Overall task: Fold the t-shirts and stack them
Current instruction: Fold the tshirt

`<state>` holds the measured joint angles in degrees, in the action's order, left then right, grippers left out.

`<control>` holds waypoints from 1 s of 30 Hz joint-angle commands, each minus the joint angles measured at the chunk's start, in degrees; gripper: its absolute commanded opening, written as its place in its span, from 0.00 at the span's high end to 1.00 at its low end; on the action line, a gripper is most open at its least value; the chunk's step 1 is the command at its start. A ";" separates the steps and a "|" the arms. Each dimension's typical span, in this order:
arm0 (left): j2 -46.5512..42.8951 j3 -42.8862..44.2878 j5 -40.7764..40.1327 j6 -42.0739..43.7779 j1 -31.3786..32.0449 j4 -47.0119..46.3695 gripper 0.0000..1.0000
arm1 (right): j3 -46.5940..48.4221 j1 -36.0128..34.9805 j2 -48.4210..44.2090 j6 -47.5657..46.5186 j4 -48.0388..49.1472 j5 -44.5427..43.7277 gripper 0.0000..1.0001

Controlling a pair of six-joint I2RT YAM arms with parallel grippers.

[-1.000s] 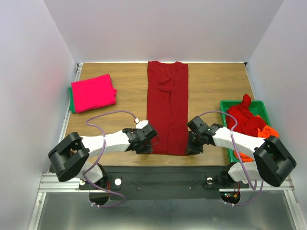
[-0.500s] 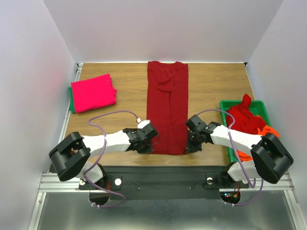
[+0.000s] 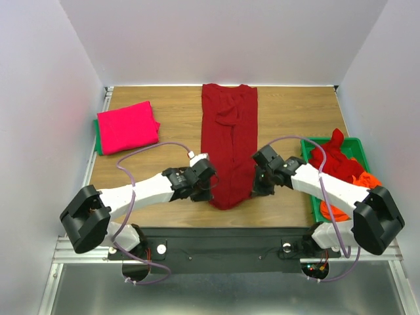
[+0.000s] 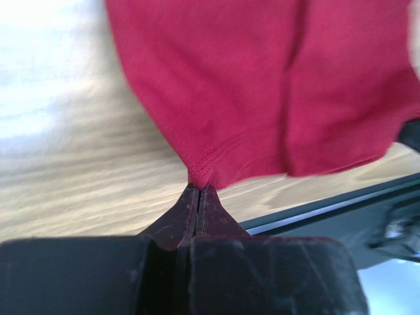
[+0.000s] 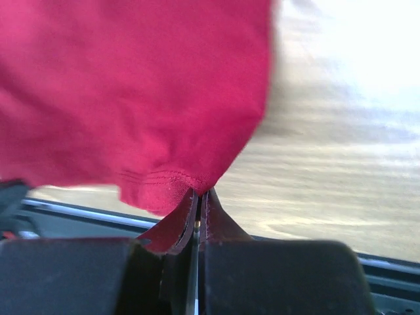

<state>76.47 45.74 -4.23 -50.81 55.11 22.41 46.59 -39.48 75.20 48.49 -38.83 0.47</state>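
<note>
A dark red t-shirt (image 3: 229, 141), folded into a long narrow strip, runs from the table's far edge toward the front. Its near hem is lifted off the wood and sags between the two grippers. My left gripper (image 3: 209, 186) is shut on the hem's left corner (image 4: 200, 172). My right gripper (image 3: 253, 184) is shut on the hem's right corner (image 5: 193, 184). A folded bright pink t-shirt (image 3: 127, 126) lies at the far left. More dark red (image 3: 335, 164) and orange t-shirts (image 3: 367, 180) are heaped at the right.
The heap sits in a green tray (image 3: 314, 142) at the right edge. Something green (image 3: 97, 138) peeks out under the pink shirt. White walls close in the table on three sides. A black rail (image 3: 230, 234) runs along the front edge.
Both grippers have closed on the near hem corners of the dark red shirt and moved away from the front edge, lifting the hem so that it sags between them.
</note>
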 commanded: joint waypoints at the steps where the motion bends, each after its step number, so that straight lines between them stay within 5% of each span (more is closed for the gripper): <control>1: -1.58 4.79 0.71 2.29 -3.51 1.14 1.00 | 7.89 -0.50 1.00 -1.64 -1.86 -5.38 1.00; 15: 8.87 17.27 3.53 15.21 -16.08 -1.58 1.00 | 23.45 2.39 14.96 -8.23 -3.36 -15.76 1.00; 30: 27.23 38.63 5.55 20.48 -23.82 0.88 1.00 | 43.22 14.25 32.46 -17.37 -3.18 -13.92 1.00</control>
<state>101.86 79.22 0.97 -32.14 33.36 22.17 84.20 -28.05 104.66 34.59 -42.44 -13.30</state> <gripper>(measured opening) 0.026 0.028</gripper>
